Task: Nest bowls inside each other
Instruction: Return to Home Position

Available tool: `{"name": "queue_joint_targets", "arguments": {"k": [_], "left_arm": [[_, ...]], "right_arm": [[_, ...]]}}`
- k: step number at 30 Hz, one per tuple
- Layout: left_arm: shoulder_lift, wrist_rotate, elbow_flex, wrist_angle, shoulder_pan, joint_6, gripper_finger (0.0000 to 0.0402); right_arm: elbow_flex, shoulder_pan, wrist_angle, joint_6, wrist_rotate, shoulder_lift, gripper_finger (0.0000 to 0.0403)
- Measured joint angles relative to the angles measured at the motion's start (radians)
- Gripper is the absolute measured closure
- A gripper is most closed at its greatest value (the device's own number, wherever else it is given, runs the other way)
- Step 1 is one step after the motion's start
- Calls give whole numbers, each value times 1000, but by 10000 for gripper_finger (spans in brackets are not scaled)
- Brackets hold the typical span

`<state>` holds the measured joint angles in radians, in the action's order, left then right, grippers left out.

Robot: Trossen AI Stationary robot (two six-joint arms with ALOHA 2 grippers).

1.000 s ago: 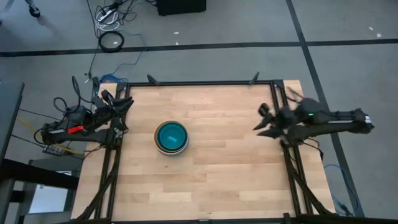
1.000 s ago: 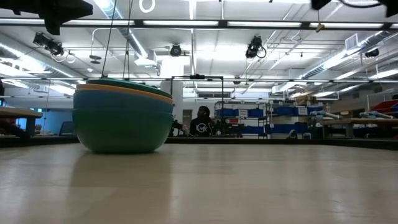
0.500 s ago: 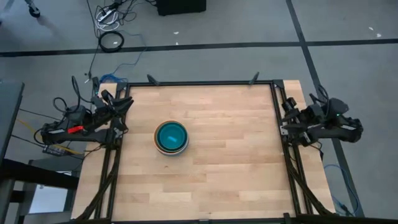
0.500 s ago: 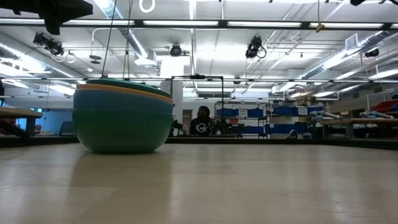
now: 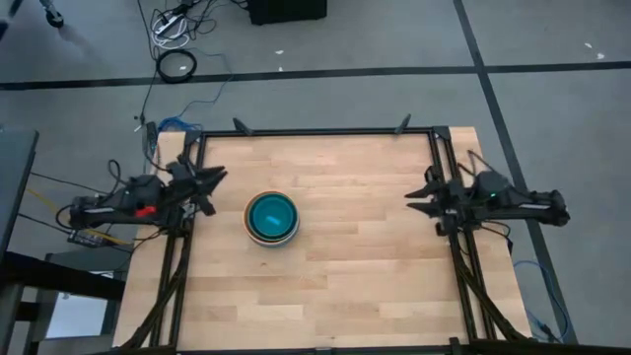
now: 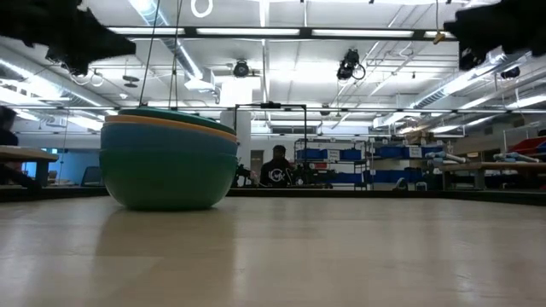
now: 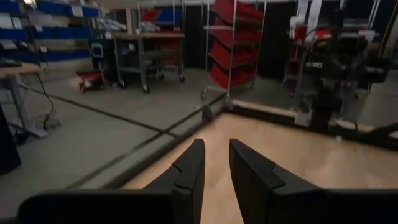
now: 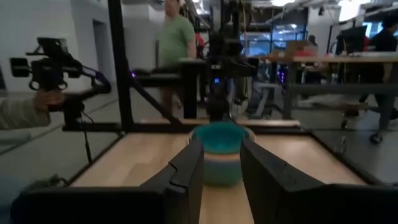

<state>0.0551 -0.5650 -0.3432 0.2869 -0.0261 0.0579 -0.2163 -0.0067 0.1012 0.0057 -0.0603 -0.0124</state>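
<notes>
**Evidently the nesting is done; what remains is parking the arms**

Starting at the left tool (image 5: 215, 183): its two dark fingers (image 7: 188, 174) stand a narrow gap apart with nothing between them, and bare wood shows through that gap. It hangs just over the left edge of the counter (image 5: 375, 286), pointing inward. The left arm behind it lies low and stretched out beyond the frame rail.

The right tool (image 5: 414, 197) mirrors it at the opposite edge. It is spread rather wider, also empty, and aimed straight across at the bowls (image 8: 221, 165), which its wrist camera frames between its fingertips. The right arm likewise reaches back level, outside the counter.

The bowls (image 5: 271, 217) sit as a single stack left of the counter's middle, nearer the left tool but well apart from both. From table height the stack (image 6: 169, 158) shows a teal outer shell with blue and yellow rims banded above it. No loose bowl is visible anywhere on the wood.

By my reading, the step in hand is the return to rest. The next move calls only for stretching each arm a little further inward over the counter, clear of the stack, with nothing left to grasp. How many bowls are nested cannot be counted from these views.
</notes>
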Motion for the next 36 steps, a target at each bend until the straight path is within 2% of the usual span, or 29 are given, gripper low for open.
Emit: {"name": "queue_joint_targets", "arguments": {"k": [4, 10, 15, 19, 36], "left_arm": [[-3, 16, 88, -86, 0, 14, 320], [-3, 28, 199, -212, 0, -11, 320], [-4, 128, 280, -316, -1, -4, 320], [-4, 145, 326, -331, -1, 19, 320], [11, 163, 335, -347, -2, 2, 320]], "right_arm": [[73, 0, -55, 16, 38, 0, 307], [140, -2, -102, 11, 42, 0, 307], [198, -3, -151, 16, 42, 0, 307], [207, -3, -166, 7, 46, 0, 307], [207, -4, -153, -7, 41, 0, 307]]}}
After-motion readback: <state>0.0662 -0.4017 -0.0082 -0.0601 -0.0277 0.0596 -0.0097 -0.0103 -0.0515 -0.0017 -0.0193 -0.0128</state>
